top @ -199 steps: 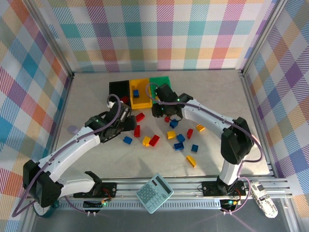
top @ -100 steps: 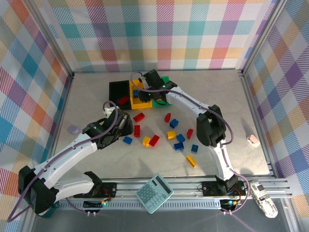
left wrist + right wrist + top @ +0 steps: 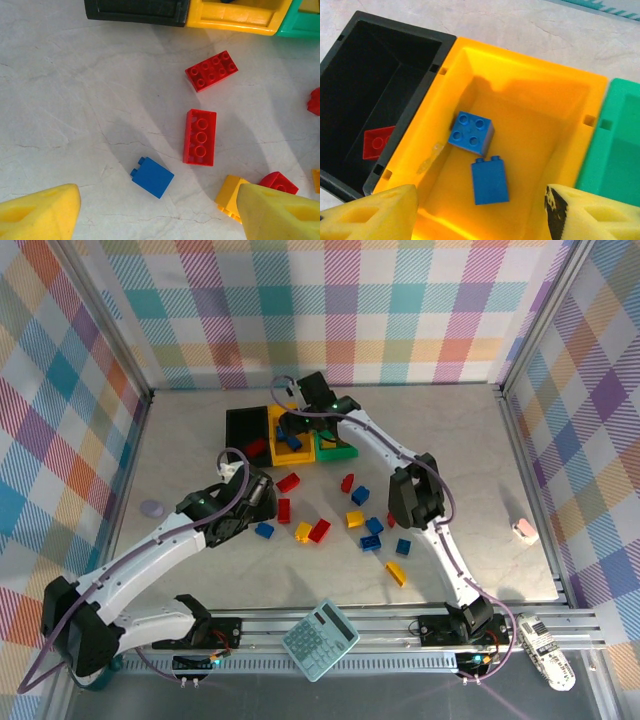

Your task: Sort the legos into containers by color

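Change, top view: since a second ago my right gripper (image 3: 292, 428) has swung from over the loose bricks to above the yellow bin (image 3: 290, 453), and its jaws have parted. My left gripper (image 3: 255, 508) has barely shifted.
Top view, bins: black bin (image 3: 240, 425), yellow bin and green bin (image 3: 340, 453) sit in a touching row, left to right, on the far part of the table (image 3: 180, 440).
Top view, legos: scattered legos (image 3: 320, 530) in red, blue and yellow lie near of the bins, between my arms.
Left wrist, hand: jaws spread, nothing pinched.
Left wrist, bricks: lone blue brick (image 3: 152, 177) on the table just far of the gap. Long red brick (image 3: 200, 136) lies to its right, apart.
Right wrist, hand: jaws spread, nothing held, over the yellow bin's near end.
Right wrist, contents: square blue brick (image 3: 471, 132) and upright blue brick (image 3: 490, 181) lie just beside each other on the yellow bin's floor. One flat red brick (image 3: 379, 142) lies in the black bin.
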Controlling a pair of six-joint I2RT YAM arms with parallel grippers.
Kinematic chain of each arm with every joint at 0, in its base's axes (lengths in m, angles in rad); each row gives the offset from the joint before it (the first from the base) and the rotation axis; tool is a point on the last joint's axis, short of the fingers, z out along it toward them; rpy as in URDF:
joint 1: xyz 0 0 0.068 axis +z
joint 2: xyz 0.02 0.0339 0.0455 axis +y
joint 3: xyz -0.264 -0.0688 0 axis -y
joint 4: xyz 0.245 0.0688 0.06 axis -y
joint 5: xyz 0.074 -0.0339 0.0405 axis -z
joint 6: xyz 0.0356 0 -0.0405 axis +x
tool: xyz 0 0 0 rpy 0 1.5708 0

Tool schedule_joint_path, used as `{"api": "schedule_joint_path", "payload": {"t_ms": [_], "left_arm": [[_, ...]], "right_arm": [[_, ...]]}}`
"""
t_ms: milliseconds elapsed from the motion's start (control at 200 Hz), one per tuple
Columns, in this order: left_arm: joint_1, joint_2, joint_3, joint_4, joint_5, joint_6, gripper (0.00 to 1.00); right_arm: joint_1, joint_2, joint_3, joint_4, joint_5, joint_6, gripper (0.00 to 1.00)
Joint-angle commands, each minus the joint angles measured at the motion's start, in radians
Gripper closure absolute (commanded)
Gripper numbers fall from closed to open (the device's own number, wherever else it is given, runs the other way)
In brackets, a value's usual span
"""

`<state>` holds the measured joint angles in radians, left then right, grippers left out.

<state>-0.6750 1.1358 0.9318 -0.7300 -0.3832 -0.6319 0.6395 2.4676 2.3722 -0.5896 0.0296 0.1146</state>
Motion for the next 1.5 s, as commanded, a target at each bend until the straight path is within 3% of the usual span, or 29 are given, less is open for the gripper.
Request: {"api": "schedule_joint_path", "payload": {"t_ms": [0,340,615,930,1120,1500], "left_arm": [[-0.008,0.021,0.019,0.004,0.007,0.004,0.19],[-0.008,0.229,0.081,0.09,0.052,0.041,0.21],[-0.002,0.441,0.182,0.098,0.041,0.081,0.25],[0.035,0.609,0.199,0.159,0.108,0.097,0.34],[0.057,0.637,0.181,0.205,0.148,0.114,0.36],[0.062,0.686,0.19,0.213,0.166,0.137,0.52]], "right_arm": [[0.002,-0.166,-0.085,-0.034,0.017,-0.007,0.32],[0.002,-0.824,-0.886,0.124,0.031,0.079,0.29],[0.0,-1.154,-1.29,0.138,0.104,0.187,0.27],[-0.045,-1.362,-1.417,0.047,0.161,0.204,0.26],[-0.063,-1.349,-1.414,0.043,0.154,0.206,0.27],[-0.064,-1.317,-1.411,0.059,0.15,0.22,0.28]]}}
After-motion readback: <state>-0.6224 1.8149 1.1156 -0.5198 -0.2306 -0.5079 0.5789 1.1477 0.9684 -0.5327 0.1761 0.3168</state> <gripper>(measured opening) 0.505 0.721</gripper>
